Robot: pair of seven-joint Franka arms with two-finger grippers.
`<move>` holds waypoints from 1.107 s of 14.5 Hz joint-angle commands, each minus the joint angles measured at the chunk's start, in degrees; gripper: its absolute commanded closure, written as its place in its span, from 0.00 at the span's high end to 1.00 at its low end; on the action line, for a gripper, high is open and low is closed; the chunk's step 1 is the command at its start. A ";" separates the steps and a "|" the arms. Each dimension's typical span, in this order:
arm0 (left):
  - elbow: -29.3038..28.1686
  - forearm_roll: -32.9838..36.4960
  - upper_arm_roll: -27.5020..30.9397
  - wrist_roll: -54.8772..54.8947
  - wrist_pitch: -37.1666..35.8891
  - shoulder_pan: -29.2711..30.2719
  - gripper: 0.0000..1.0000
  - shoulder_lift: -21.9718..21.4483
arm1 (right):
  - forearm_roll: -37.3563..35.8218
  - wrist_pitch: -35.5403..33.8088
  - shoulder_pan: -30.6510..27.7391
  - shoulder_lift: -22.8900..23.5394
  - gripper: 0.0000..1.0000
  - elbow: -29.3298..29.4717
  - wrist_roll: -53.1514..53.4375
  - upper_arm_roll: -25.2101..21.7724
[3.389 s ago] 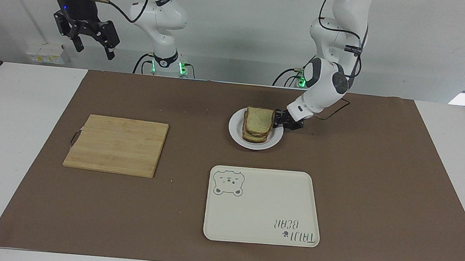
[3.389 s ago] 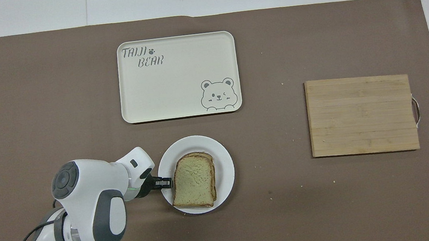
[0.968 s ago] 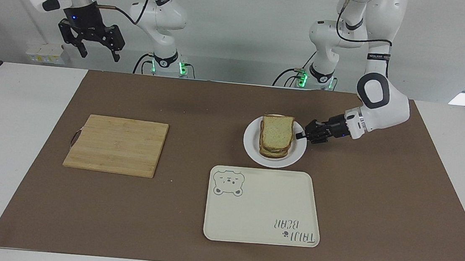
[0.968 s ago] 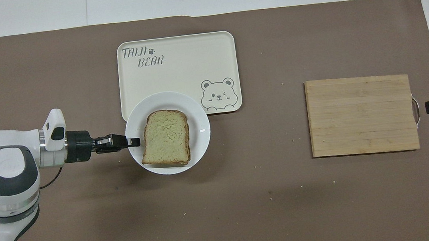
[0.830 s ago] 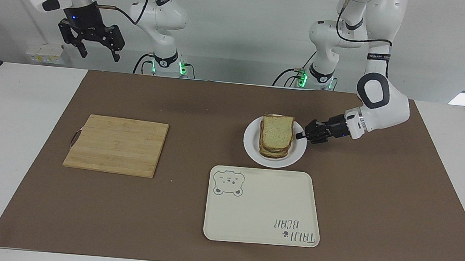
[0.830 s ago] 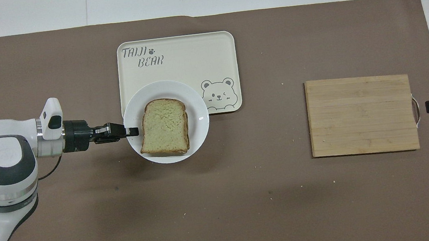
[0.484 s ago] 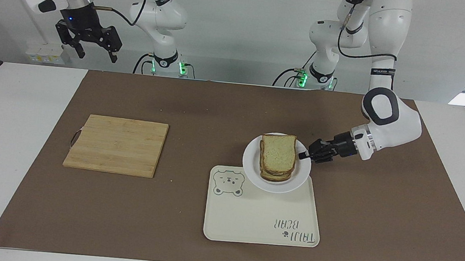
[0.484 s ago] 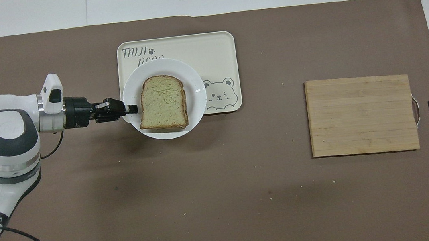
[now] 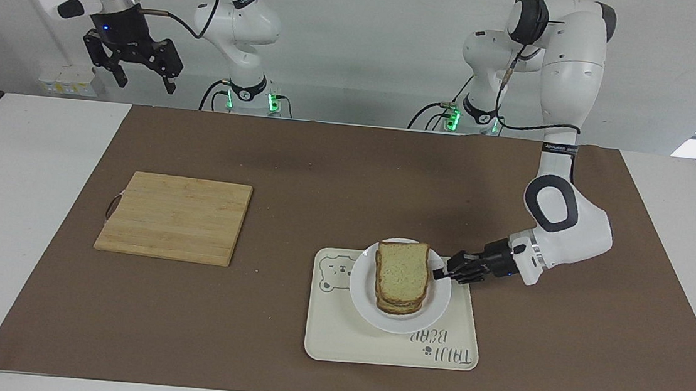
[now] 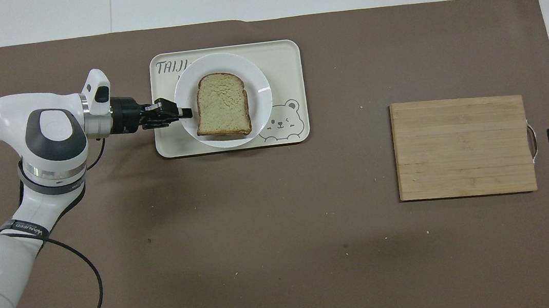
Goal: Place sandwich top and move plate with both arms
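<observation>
Overhead view: sandwich top's (image 10: 221, 104) rounded edge points away from robots.

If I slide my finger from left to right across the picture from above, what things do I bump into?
The left gripper pinching the plate → the sandwich top on that plate → the tray's bear drawing → the cutting board.

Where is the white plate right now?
The plate is over the bear tray, held at its rim by the left gripper, with the sandwich top on it.

Sandwich top (image 9: 402, 271): pale speckled slice, brown crust, flat atop the stack. White round plate (image 9: 364, 298) beneath, over the tray.
</observation>
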 commanded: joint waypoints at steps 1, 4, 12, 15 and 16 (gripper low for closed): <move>2.99 -0.41 -0.99 -0.72 2.30 0.13 0.00 2.69 | 1.08 0.31 -0.72 0.17 1.00 0.36 -0.17 0.39; 2.91 1.96 -0.81 -0.90 2.57 0.13 0.00 2.69 | 1.08 0.31 -0.99 0.17 1.00 0.36 -0.08 0.21; 2.03 5.22 -0.11 -1.95 0.90 2.23 1.00 -0.90 | 0.56 0.40 -1.42 0.17 1.00 0.36 0.00 0.03; 1.50 12.30 1.39 -5.36 0.72 1.89 1.00 -4.07 | 0.56 0.40 -1.69 0.09 1.00 0.36 -0.08 0.12; 1.59 16.60 1.39 -7.90 0.81 2.15 1.00 -4.95 | 0.56 0.31 -1.60 0.09 1.00 0.36 -0.08 0.12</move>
